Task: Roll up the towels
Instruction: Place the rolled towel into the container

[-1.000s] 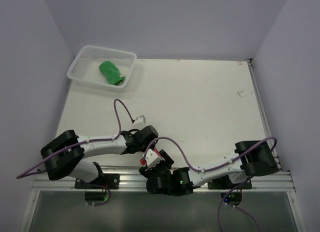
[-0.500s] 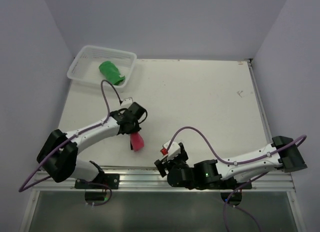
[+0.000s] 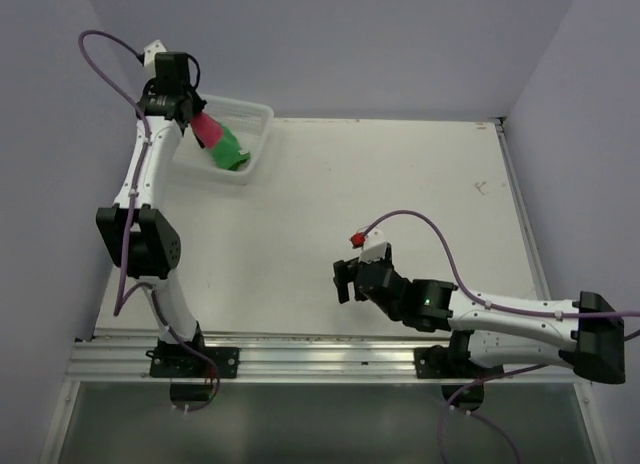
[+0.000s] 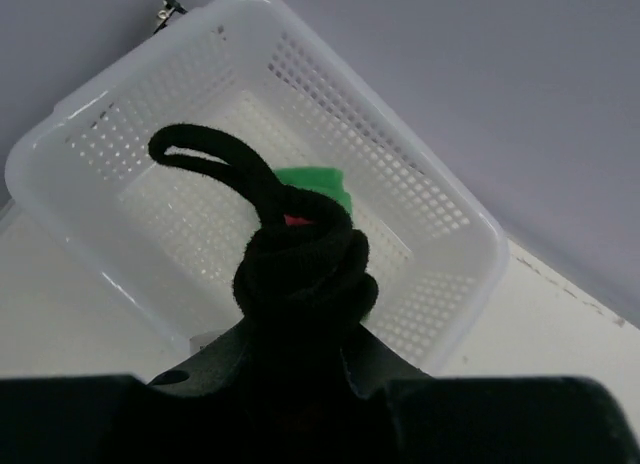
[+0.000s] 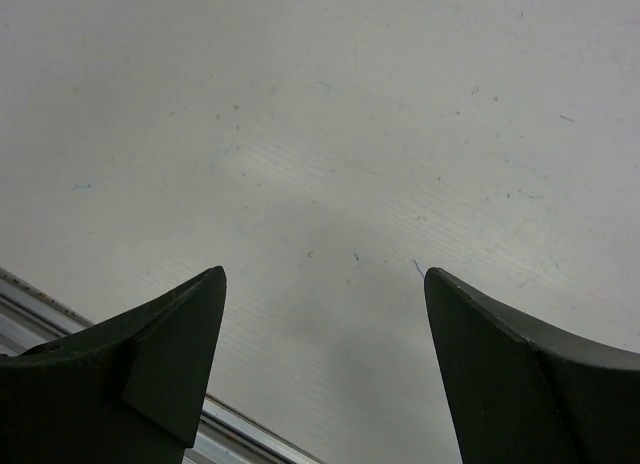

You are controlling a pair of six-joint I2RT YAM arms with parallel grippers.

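The red towel (image 3: 208, 133), rolled, hangs over the white mesh basket (image 3: 257, 114) at the far left, with my left gripper (image 3: 197, 122) shut on it. In the left wrist view the roll shows its dark underside (image 4: 300, 269), a sliver of red at its core, and a loose loop sticking up; it hides the fingertips of my left gripper (image 4: 300, 324). The green towel (image 3: 231, 153) lies rolled inside the basket (image 4: 440, 189), just below the red one, and peeks out as a green patch (image 4: 322, 180). My right gripper (image 3: 345, 281) hovers low over bare table near the front middle, open and holding nothing (image 5: 322, 276).
The basket stands in the table's far left corner against the walls. An aluminium rail (image 3: 330, 349) runs along the near edge, also visible under the right gripper (image 5: 240, 429). A purple cable (image 3: 105, 44) loops above the left arm.
My left arm swung from the near edge up to the basket, carrying the red towel. My right gripper stayed wide open and moved to the right and away from the near edge.
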